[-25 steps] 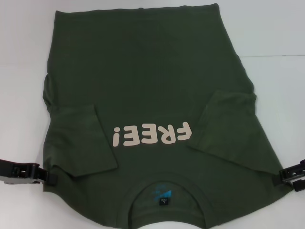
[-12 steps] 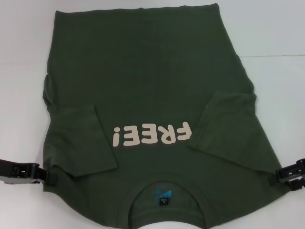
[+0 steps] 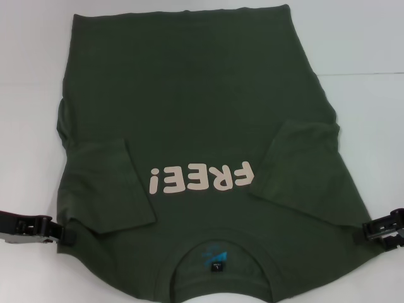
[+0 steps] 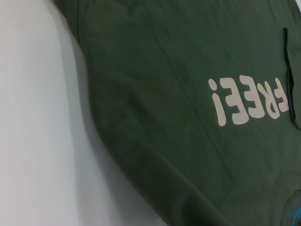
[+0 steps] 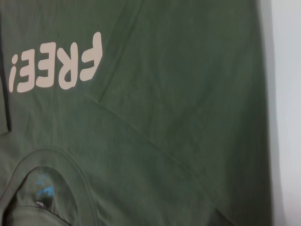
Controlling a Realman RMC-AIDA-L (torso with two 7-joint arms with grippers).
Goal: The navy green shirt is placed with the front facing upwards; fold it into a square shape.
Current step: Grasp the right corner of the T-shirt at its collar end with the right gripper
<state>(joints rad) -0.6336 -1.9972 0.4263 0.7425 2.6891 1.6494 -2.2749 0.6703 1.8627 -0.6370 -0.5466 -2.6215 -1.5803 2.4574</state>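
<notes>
Green cloth of the navy green shirt (image 3: pixel 196 126) lies flat. The left gripper (image 3: pixel 63 233) and right gripper (image 3: pixel 369 232) touch its shoulders; their grip cannot be told. Uneven lifting could crease it.

Figure: What you see of the robot's own hardware in the head view.

You see two black end pieces and nothing more of the body. The left gripper (image 3: pixel 63 235) is matte black, built of blocky, angular segments with a rounded knuckle-like joint, glossy highlights on its upper edges and a short flat tab at its tip. The right gripper (image 3: pixel 367 232) is likewise black and boxy, with stepped, layered housings and a lighter grey edge on its lower part. Neither wrist view shows you any part of the robot.
</notes>
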